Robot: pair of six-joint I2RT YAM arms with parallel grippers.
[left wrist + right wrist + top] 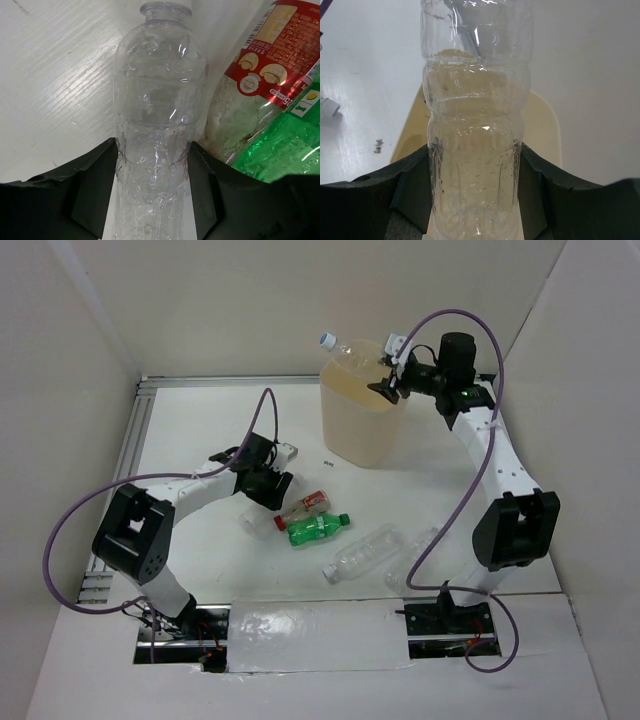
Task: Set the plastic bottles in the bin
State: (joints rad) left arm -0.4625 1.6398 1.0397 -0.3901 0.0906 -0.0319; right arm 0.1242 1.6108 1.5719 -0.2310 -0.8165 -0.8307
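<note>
The cream bin stands at the back of the table. My right gripper is shut on a clear bottle with a pale cap and holds it tilted over the bin's mouth. In the right wrist view this bottle sits between both fingers of the gripper, with the bin rim below. My left gripper is down at the table, shut on a clear bottle that both fingers touch; this bottle lies on the table. Beside it lie the red-label bottle and the green bottle.
Two more clear bottles lie on the table, one at the middle front and one partly behind my right arm. White walls close in the table on three sides. A crinkled plastic sheet lies between the arm bases.
</note>
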